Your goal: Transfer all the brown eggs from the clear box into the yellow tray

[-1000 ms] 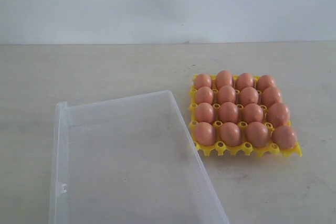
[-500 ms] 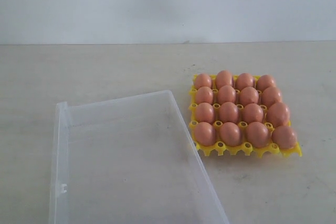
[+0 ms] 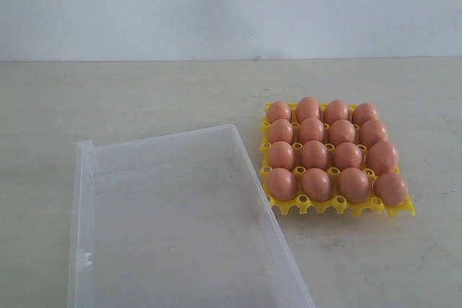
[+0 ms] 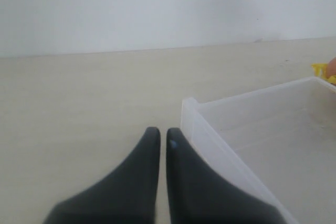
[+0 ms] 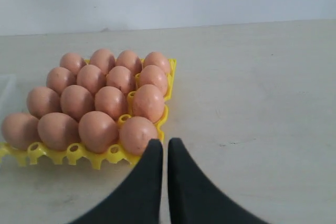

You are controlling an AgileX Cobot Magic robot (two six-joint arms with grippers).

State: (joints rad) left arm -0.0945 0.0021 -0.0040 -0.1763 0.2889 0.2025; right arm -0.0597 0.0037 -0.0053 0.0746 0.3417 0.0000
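Right gripper (image 5: 165, 148) has its two dark fingers pressed together with nothing between them, tips well short of the tray and high above the table. Left gripper (image 4: 163, 137) is likewise closed and empty, poised over bare table (image 3: 144, 91) just beside a corner of the clear box (image 3: 81, 200).

Location of items: in the exterior view the brown eggs (image 3: 328, 153) occupy the yellow tray (image 3: 339, 207) at centre right, four rows of four, every visible cup filled. The clear box lies at lower left, its near end cut off by the frame edge; the part in view holds no egg. On this evidence the transfer appears complete.

Handling assessment: the eggs look light, rigid and brittle, with smooth rounded shells likely to slip under a hard pinch. Any further grasp should probably come from above, fingers across the widest part of the shell, with gentle closing force. Neighbouring eggs sit touching or nearly so, leaving little finger clearance; the outer rows offer the easiest access. The tray is an open lattice, probably light and liable to shift if nudged.
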